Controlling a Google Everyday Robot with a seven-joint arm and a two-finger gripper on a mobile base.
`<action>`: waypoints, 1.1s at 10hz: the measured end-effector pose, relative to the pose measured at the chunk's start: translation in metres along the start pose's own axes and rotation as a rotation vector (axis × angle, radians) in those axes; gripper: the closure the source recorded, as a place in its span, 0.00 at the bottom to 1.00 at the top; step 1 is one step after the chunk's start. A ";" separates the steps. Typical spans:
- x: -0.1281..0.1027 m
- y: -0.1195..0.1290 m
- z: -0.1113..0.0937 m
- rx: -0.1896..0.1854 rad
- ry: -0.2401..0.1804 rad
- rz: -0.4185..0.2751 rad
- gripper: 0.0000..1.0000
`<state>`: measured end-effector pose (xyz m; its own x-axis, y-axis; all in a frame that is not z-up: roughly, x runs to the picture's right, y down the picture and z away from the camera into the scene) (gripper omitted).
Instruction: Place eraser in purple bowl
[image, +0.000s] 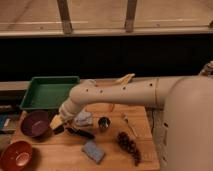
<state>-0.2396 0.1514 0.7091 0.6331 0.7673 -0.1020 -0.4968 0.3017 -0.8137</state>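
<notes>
Because the task is to drop the eraser into the purple bowl (35, 123), we see the white arm reaching down and across the wooden bench (60, 152), ending just beside that bowl's rim. Its end effector (57, 125) is closed, and a small dark block that we take to be the eraser (59, 129) sits pinched at its tip, held slightly above the bench so it can travel. The bowl lies immediately to the end effector's bowl-facing side, nearly touching. A red-orange bowl (16, 156) sits below it, nearer the camera. Behind it rests a green tray (49, 92). On the far side from the bowl we find a slim black-handled tool (80, 133), a blue-grey pad (93, 151), a small metal cup (104, 123) and a bunch of dark grapes, all left lying apart.
</notes>
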 end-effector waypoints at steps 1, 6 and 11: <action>-0.018 0.005 -0.001 0.000 -0.010 -0.034 1.00; -0.091 0.022 0.026 -0.053 -0.053 -0.183 1.00; -0.119 0.020 0.066 -0.151 -0.100 -0.308 0.81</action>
<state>-0.3637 0.1037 0.7427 0.6748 0.7071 0.2111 -0.1942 0.4461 -0.8737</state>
